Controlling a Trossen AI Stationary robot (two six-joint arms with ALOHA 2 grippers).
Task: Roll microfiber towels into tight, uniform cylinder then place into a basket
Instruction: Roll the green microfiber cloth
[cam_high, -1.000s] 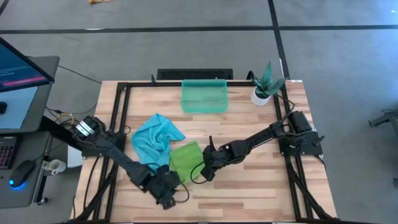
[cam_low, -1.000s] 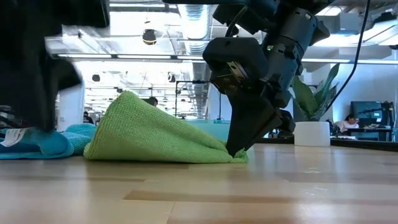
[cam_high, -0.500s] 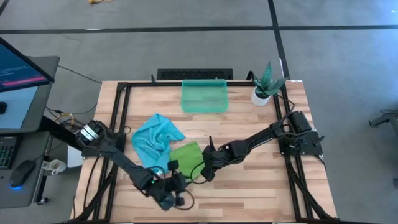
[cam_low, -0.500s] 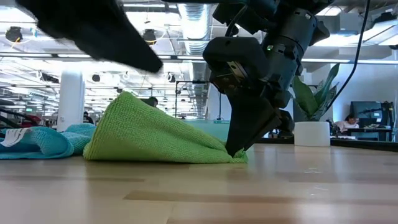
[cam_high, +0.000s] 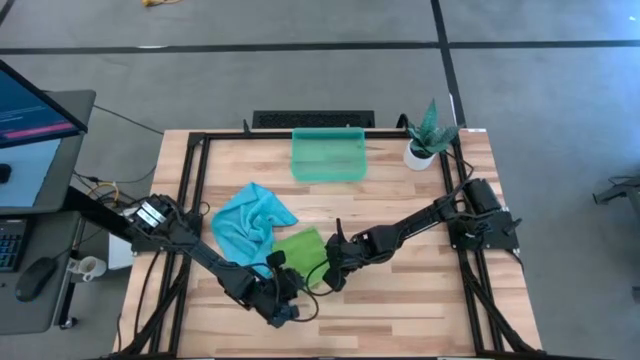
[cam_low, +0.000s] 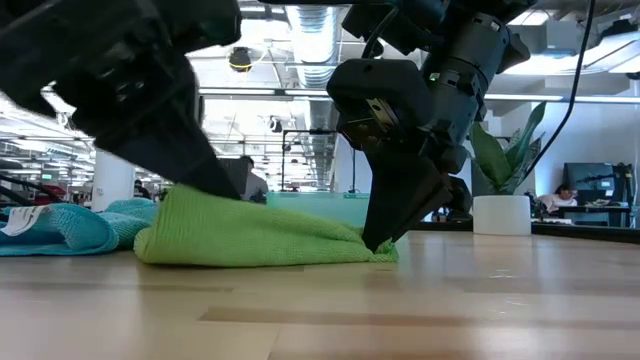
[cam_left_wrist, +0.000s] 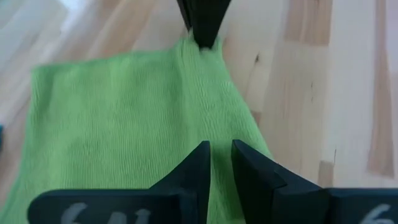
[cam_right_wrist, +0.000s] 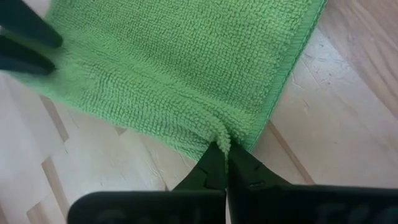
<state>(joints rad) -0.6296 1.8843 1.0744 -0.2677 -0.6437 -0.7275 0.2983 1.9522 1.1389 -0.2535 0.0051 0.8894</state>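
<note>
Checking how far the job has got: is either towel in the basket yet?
No: the basket holds no cloth, while the green towel and the blue towel both lie on the table.

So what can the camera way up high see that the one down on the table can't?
Only the high view shows the basket plainly, the whole wooden table and each arm's base. Only the low view shows the green towel as a low mound, with the right end effector pinching its corner against the wood. Both show the blue towel, the left end effector on the green towel, and the potted plant.
</note>
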